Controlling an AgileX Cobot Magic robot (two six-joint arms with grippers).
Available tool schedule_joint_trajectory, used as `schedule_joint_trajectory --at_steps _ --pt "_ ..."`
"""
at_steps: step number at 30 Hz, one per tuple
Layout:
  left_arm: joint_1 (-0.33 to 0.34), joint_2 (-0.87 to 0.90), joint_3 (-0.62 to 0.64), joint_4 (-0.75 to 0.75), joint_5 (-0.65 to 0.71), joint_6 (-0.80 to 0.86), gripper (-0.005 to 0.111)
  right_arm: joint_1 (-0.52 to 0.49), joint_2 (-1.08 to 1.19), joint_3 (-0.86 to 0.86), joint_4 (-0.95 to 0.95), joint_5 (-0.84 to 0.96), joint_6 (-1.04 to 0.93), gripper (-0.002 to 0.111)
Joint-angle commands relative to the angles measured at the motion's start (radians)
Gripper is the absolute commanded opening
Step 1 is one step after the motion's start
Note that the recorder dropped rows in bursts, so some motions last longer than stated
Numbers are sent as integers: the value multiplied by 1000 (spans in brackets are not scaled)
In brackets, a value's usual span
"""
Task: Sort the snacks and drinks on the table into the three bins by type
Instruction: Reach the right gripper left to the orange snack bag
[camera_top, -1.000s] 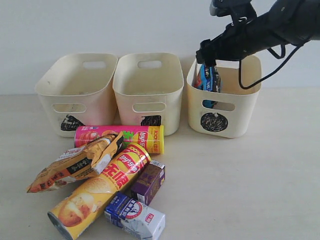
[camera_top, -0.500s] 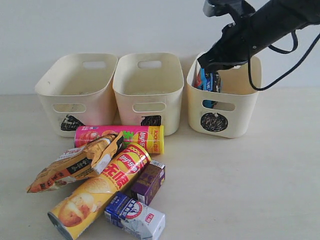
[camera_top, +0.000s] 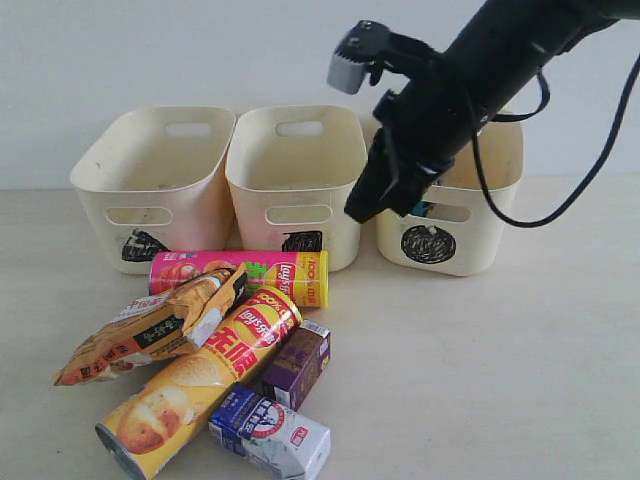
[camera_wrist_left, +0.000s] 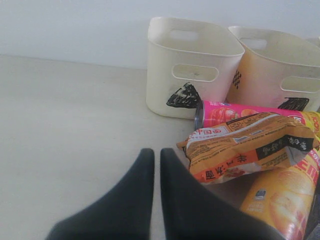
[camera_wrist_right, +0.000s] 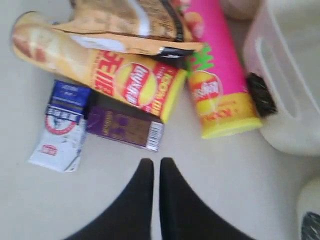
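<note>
My right gripper (camera_top: 362, 205) hangs shut and empty in front of the gap between the middle bin (camera_top: 250, 215) and the right bin (camera_top: 480, 240). Its tips (camera_wrist_right: 152, 162) point at bare table just short of the purple carton (camera_wrist_right: 125, 127). The blue-black bag sits in the right bin, almost wholly hidden by my arm. The pink tube (camera_top: 240, 275), yellow tube (camera_top: 200, 380), orange-tan bag (camera_top: 150, 330), purple carton (camera_top: 297, 365) and blue-and-white carton (camera_top: 270, 435) lie piled at front left. My left gripper (camera_wrist_left: 157, 152) is shut, well above the table short of the orange-tan bag (camera_wrist_left: 245, 150).
The left bin (camera_top: 95, 165) and the middle bin show nothing inside. A wall stands close behind all three bins. My right arm's black cable (camera_top: 585, 195) loops over the right bin. Bare table stretches to the right of the pile.
My right gripper let go of the blue-black bag in the right bin, came out, and swung left in front of the bins. The pile has not moved.
</note>
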Motion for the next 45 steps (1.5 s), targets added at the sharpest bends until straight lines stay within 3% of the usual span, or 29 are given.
schedule_joint_trajectory --at_steps 1,9,15,17,19,20,22,23,27,30,36,45 --pt "5 -4 3 -3 -4 1 4 89 -12 -4 7 39 -62 0" --pt "5 -4 3 -3 -4 1 4 258 -12 -4 7 36 -112 0" --pt "5 -4 3 -3 -4 1 4 403 -8 -4 5 -87 -159 3" --pt "5 -4 3 -3 -4 1 4 443 -2 -4 -5 -137 -172 14" --pt "5 -4 3 -3 -4 1 4 477 11 -4 -10 -187 -172 32" --pt "5 -4 3 -3 -4 1 4 500 27 -2 -11 -234 -172 53" --pt "5 -4 3 -3 -4 1 4 516 60 -2 -12 -308 -172 79" --pt "5 -4 3 -3 -4 1 4 516 71 -2 -12 -334 -172 83" --pt "5 -4 3 -3 -4 1 4 527 135 -2 -57 -454 -165 84" --pt "5 -4 3 -3 -4 1 4 527 195 -29 -105 -519 -41 84" --pt "5 -4 3 -3 -4 1 4 587 331 -184 -491 -485 264 84" --pt "5 -4 3 -3 -4 1 4 594 411 -235 -560 -496 289 84"
